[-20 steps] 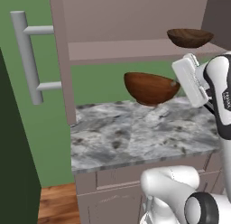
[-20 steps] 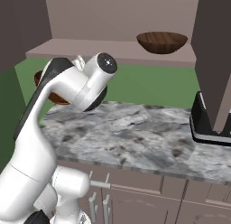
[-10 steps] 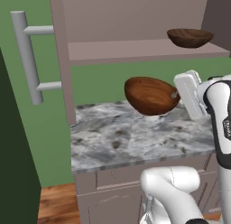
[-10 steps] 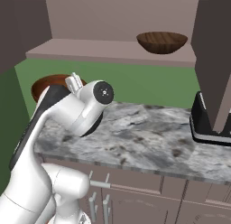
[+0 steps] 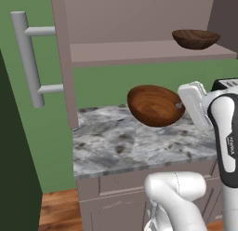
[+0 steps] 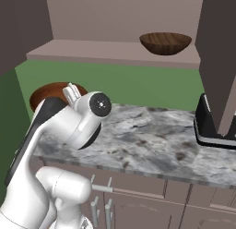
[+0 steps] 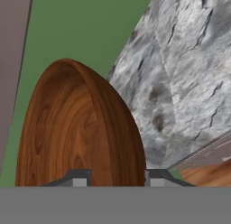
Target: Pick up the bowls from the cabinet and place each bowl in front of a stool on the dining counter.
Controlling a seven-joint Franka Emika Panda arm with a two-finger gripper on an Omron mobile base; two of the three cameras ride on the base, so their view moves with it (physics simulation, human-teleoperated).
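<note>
Hand view: the claw (image 7: 113,177) clamps a bowl's (image 7: 81,133) rim, now tipped more upright than before, above the marble surface (image 5: 121,146). Second bowl (image 5: 195,39) waits above on the shelf (image 5: 139,52).

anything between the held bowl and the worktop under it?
Nothing: in the left base view the held bowl, gripped by the gripper, hangs tilted over a bare patch of marble worktop.

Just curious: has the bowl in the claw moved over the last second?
Yes. The held bowl has tipped more upright and dropped lower, farther below the cabinet shelf, above the marble worktop.
</note>
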